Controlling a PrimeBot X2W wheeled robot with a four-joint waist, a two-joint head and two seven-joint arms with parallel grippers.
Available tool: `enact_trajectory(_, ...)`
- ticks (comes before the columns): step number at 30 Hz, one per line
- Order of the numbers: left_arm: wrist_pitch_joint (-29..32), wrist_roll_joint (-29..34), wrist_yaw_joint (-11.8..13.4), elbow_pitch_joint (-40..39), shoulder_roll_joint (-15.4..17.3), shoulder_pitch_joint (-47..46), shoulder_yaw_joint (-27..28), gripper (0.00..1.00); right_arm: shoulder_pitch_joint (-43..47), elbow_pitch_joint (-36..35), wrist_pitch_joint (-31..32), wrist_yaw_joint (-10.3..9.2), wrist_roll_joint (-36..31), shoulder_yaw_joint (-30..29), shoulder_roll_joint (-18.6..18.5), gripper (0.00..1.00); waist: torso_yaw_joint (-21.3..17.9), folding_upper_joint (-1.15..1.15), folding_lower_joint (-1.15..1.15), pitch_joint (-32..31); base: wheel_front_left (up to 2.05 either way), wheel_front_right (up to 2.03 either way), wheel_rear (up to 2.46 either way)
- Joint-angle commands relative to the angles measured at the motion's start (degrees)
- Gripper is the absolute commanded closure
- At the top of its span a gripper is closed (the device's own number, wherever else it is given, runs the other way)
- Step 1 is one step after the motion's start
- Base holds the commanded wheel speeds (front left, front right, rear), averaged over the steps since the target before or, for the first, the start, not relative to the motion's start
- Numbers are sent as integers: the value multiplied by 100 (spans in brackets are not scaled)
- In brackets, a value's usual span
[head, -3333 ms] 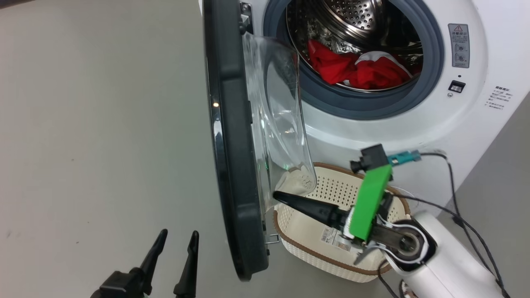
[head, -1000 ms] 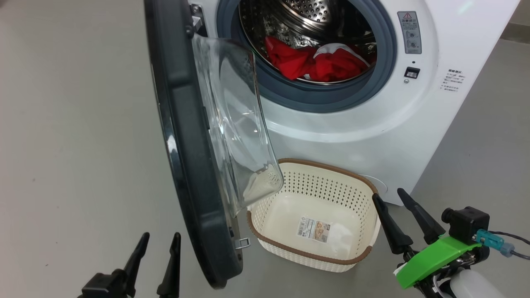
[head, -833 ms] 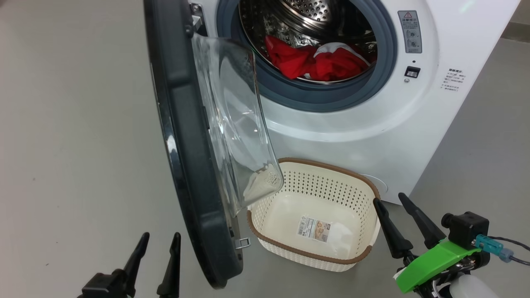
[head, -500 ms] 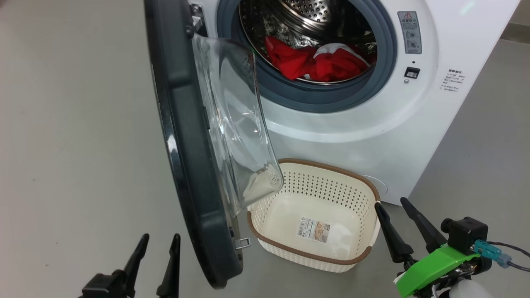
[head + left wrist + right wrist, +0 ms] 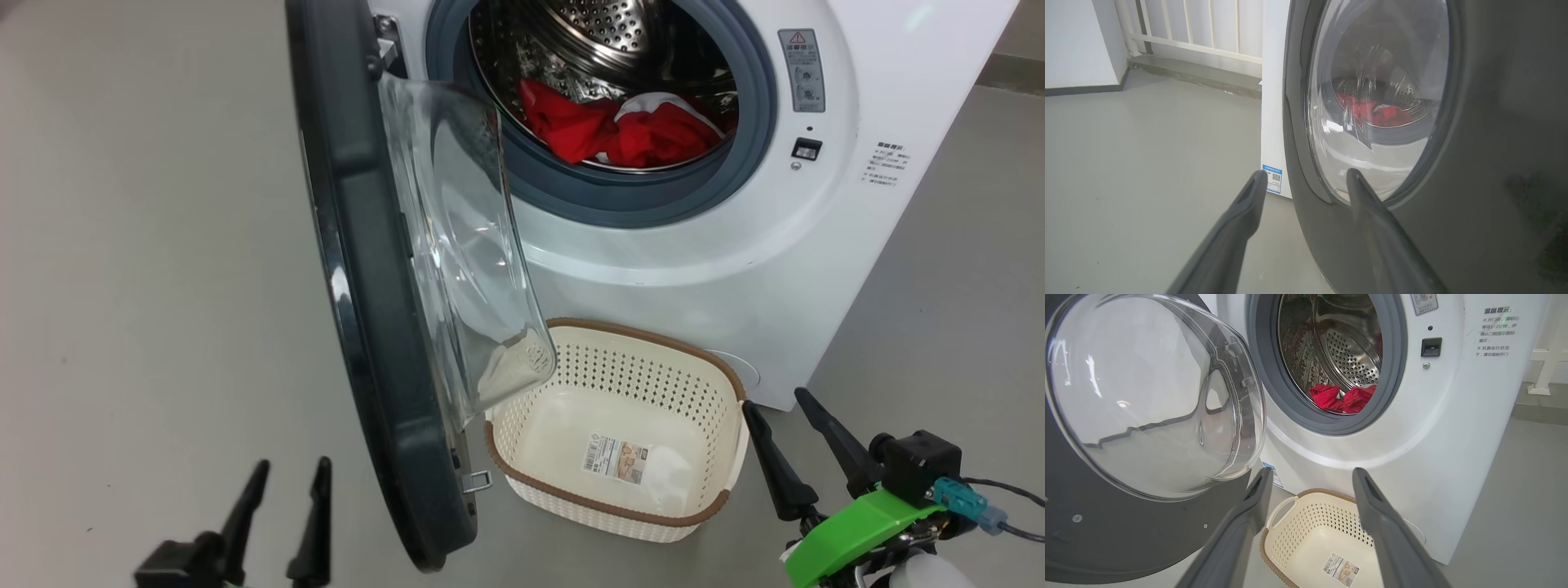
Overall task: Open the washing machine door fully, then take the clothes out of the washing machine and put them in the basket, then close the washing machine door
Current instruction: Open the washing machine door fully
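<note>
You are looking at the clothes (image 5: 629, 131) lying low in the drum (image 5: 620, 33) of the washing machine (image 5: 735, 269), with the washing machine door (image 5: 384, 327) standing open. The basket (image 5: 608, 510) is sitting on the floor (image 5: 147, 245) at the machine's foot. Your left hand (image 5: 292, 464) is hovering outside the door and your right hand (image 5: 774, 399) just beside the basket, both spread wide and holding nothing.

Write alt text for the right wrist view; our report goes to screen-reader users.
A white front-loading washing machine stands with its round glass door swung open to the left and red clothes lying in the steel drum. A cream basket, empty but for a paper sticker, sits on the floor before it, partly behind the open right pincer.
</note>
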Motion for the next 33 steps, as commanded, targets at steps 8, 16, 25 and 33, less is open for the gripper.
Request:
enact_trajectory(8, -70, -620, 30, -1102, 67, -351, 761, 100, 131, -208, -53, 28, -365, -23, 31, 0, -17, 0, 0, -37, 0, 0, 0)
enact_trajectory(16, -70, -753, 42, -3157, 67, -425, 209, 100, 114, -239, -53, 28, -471, -33, 21, 0, -50, 0, 0, 35, 0, 0, 0)
enact_trajectory(25, -70, -921, -9, -2915, 67, -10, -1813, 100, 55, -259, -53, 28, -569, -38, 17, 0, -127, 0, 0, 100, 0, 0, 0)
enact_trajectory(33, -70, -1519, 188, -1815, 67, -21, -2387, 100, 9, -251, -53, 28, -597, -66, 32, 0, -159, 0, 0, 178, 0, 0, 0)
